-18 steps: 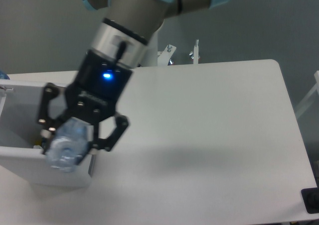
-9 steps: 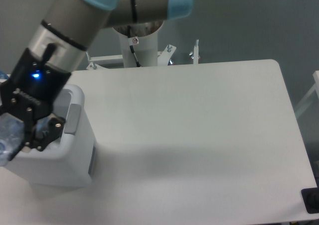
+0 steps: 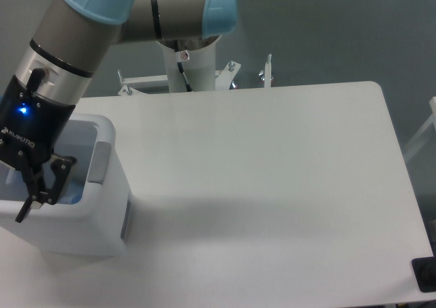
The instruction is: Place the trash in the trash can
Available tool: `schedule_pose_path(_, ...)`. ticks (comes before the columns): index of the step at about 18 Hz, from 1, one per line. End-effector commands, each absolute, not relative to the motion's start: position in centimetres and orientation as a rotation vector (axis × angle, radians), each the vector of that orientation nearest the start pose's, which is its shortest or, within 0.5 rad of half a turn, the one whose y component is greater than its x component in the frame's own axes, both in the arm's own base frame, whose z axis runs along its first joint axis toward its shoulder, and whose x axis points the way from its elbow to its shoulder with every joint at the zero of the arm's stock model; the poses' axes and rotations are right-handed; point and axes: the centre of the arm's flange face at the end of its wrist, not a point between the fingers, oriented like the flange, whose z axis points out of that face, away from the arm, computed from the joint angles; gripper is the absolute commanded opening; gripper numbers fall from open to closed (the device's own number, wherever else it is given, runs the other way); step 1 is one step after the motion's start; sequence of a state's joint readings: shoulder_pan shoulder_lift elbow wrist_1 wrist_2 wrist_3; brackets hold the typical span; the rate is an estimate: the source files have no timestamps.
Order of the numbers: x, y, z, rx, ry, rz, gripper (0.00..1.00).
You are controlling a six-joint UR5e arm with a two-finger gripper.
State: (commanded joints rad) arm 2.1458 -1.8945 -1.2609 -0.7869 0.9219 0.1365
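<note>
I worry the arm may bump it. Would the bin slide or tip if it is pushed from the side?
The bin looks like thin plastic, so it is probably light and would slide on the smooth table. Its base seems broad, so tipping is less likely. The gripper hangs at its opening and could catch the rim.

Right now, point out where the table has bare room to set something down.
Nearly all of the white table is bare, from the trash can's right wall across to the right edge, and from the back edge to the front. The only crowded spot is the left end, where the gripper hangs over the trash can.
</note>
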Motion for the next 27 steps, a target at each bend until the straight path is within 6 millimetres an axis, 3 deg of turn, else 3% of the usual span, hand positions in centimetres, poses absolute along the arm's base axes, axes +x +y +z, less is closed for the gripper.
schedule_pose_path(2,-22.7,64.5,57.2,-2.189,-0.235,-0.35,1.0)
schedule_pose_path(5,-29.3,62.1,56.5,-2.181,-0.298,-0.274,1.0)
schedule_pose_path(8,-36.5,59.6,53.9,-2.191,-0.391,-0.223,1.0)
schedule_pose_path(11,-41.6,57.7,51.2,-2.208,-0.437,-0.19,1.0)
schedule_pose_path(15,-47.0,55.2,47.1,-2.252,-0.483,-0.136,1.0)
schedule_pose_path(21,-49.9,53.7,42.2,-2.424,-0.439,0.069,1.0)
schedule_pose_path(25,-51.5,52.6,40.3,-2.589,-0.335,0.295,1.0)
schedule_pose_path(27,-52.0,52.3,39.7,-2.643,-0.315,0.323,1.0)
